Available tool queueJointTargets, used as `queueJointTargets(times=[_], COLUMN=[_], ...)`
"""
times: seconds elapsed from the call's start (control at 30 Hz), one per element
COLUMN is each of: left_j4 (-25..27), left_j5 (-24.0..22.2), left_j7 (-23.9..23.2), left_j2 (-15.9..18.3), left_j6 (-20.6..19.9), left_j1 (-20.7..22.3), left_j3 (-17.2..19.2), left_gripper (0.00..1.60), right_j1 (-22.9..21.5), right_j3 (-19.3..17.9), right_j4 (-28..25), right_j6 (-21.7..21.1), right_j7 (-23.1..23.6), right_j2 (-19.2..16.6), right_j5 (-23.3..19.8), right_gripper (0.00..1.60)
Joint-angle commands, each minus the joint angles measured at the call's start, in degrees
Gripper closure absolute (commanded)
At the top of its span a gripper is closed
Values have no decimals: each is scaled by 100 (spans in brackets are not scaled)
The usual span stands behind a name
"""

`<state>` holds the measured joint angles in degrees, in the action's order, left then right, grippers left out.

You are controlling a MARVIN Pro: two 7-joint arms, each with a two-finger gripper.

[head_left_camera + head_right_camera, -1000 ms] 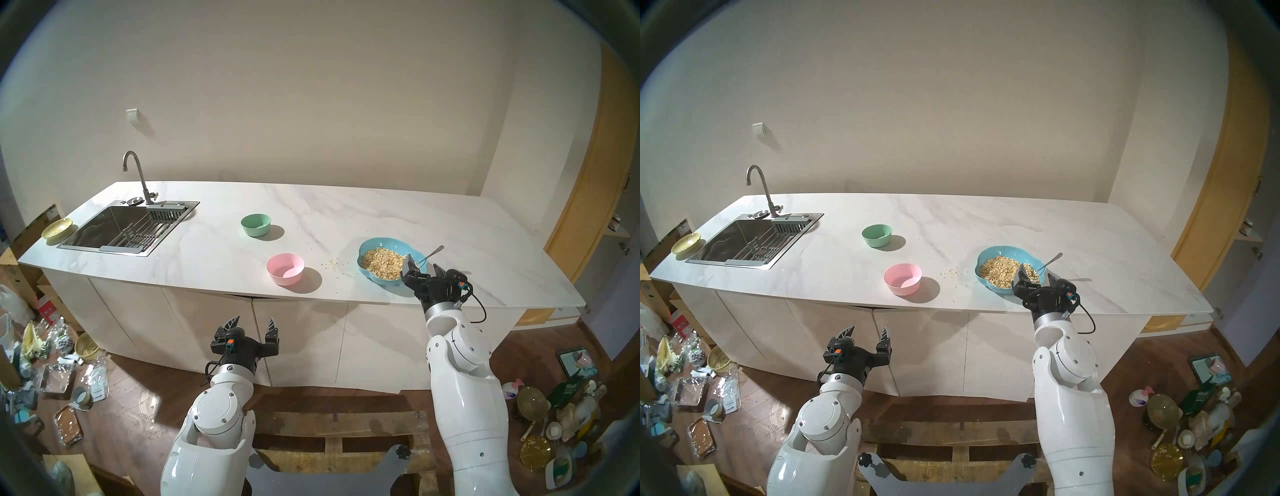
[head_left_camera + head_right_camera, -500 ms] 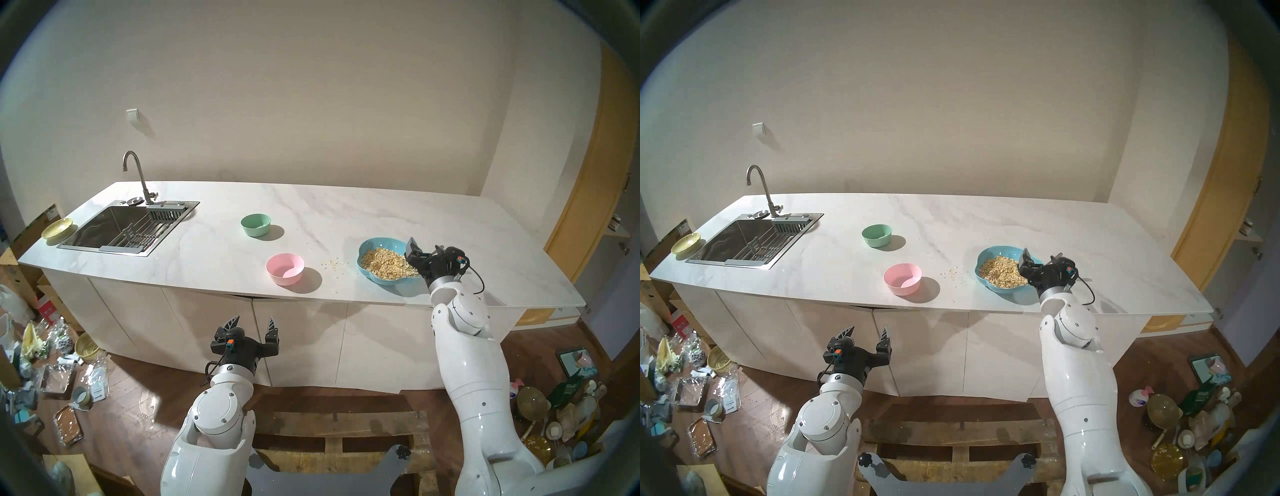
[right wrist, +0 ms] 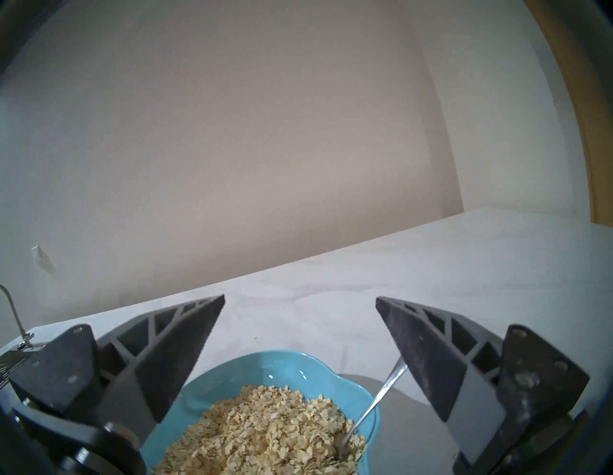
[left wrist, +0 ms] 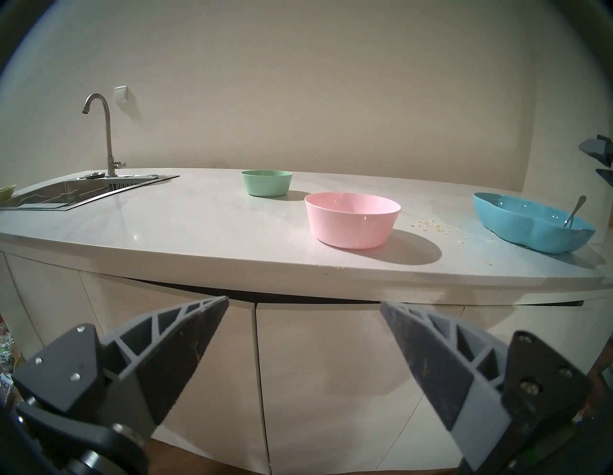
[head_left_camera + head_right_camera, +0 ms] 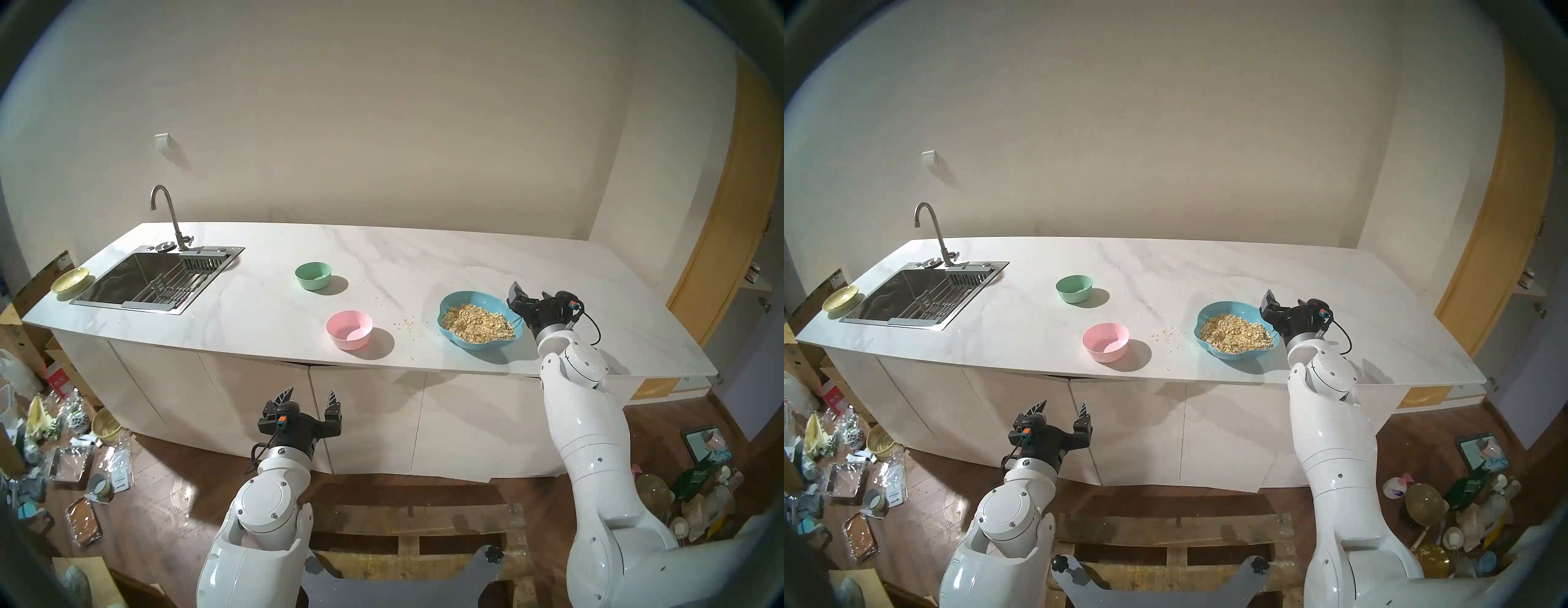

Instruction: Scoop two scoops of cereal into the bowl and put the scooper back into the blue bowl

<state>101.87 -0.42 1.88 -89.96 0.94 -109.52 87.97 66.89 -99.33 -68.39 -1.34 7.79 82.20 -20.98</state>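
Observation:
The blue bowl (image 5: pixel 471 297) with its wavy rim stands at the counter's right front, heaped with tan cereal (image 5: pixel 475 327). My right gripper (image 5: pixel 530 295) hovers open above the bowl's far right rim. In the right wrist view the gripper (image 3: pixel 298 298) holds nothing. The scooper (image 3: pixel 381 398), a silver spoon, rests head-down in the cereal (image 3: pixel 265 431), and its handle runs up behind the right finger (image 3: pixel 431 358). The empty pink bowl (image 5: pixel 349 329) sits left of the blue bowl. My left gripper (image 5: pixel 309 397) hangs open in front of the counter's front edge.
A mint-green bowl (image 5: pixel 313 275) stands behind the pink one. Loose flakes (image 5: pixel 407 325) lie scattered between the pink and blue bowls. A sink (image 5: pixel 127 306) with a faucet (image 5: pixel 169 212) and a yellow dish (image 5: pixel 70 280) fill the counter's left end.
My right gripper has moved from the blue bowl's near side back and to the right, over the spoon handle, staying open. The left arm has not moved.

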Motion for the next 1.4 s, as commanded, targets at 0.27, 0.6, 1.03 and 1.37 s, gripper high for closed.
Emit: queueJointTargets(times=[0.27, 0.6, 1.03, 1.37], left_j4=[147, 147, 144, 147], left_j5=[-11, -11, -11, -12], left_j7=[-22, -22, -19, -20], left_j2=[2, 2, 2, 2], left_j6=[26, 25, 27, 26], left_j1=[25, 25, 27, 25], left_j3=[-15, -15, -15, -15], left_gripper=[0, 0, 0, 0], right_j1=[-565, -668, -952, -1168], right_j3=[-325, -475, -559, -607], right_j4=[425, 842, 1535, 2024], right_j6=[369, 410, 478, 450], right_j7=[289, 478, 687, 699], right_j2=[-225, -297, -318, -263], right_j5=[-180, -333, -451, -527], right_gripper=[0, 0, 0, 0])
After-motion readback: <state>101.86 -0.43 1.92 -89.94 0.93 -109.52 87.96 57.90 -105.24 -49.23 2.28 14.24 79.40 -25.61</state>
